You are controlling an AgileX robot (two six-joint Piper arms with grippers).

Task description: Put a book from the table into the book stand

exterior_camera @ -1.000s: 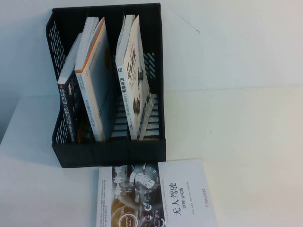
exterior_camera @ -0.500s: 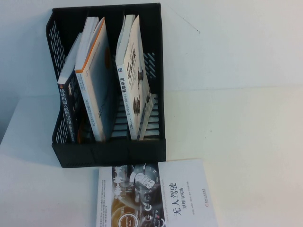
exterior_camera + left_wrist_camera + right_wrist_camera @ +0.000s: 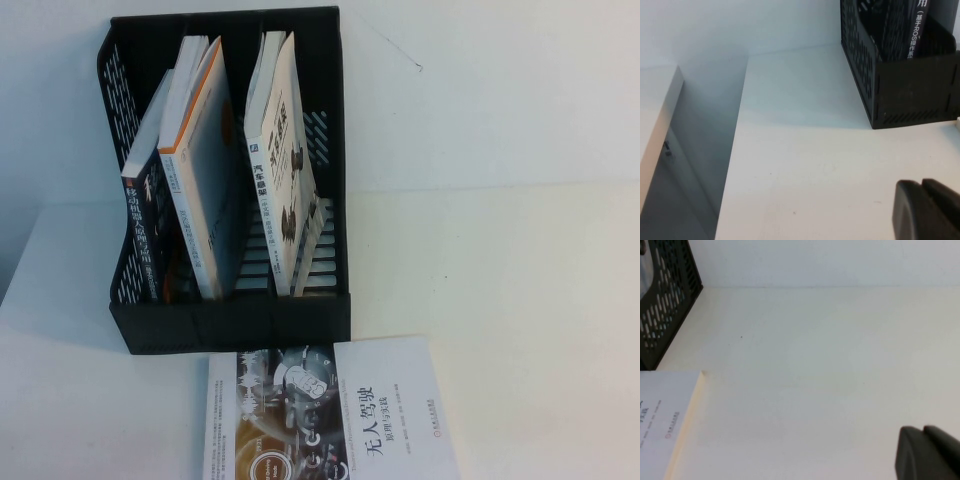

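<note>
- High view: I see the book (image 3: 288, 165) standing in the right compartment of the book stand (image 3: 230, 320), on the far left of the counter (image 3: 500, 300).
- Left end effector (image 3: 927, 210) hovers over bare counter, near side of the stand; fingers pressed together, holding nothing.
- Right end effector (image 3: 927, 452) hovers over counter right of the flat half-dark book (image 3: 330, 415); fingers together, empty.

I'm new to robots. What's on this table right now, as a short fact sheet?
book stand: black, three compartments, on the table
book: upright in the stand's right compartment
orange-edged book: leaning in the middle compartment
dark book: left compartment
half dark, half white book: flat in front of the stand
left gripper: shut, low over the table, holding nothing
right gripper: shut, likewise
</note>
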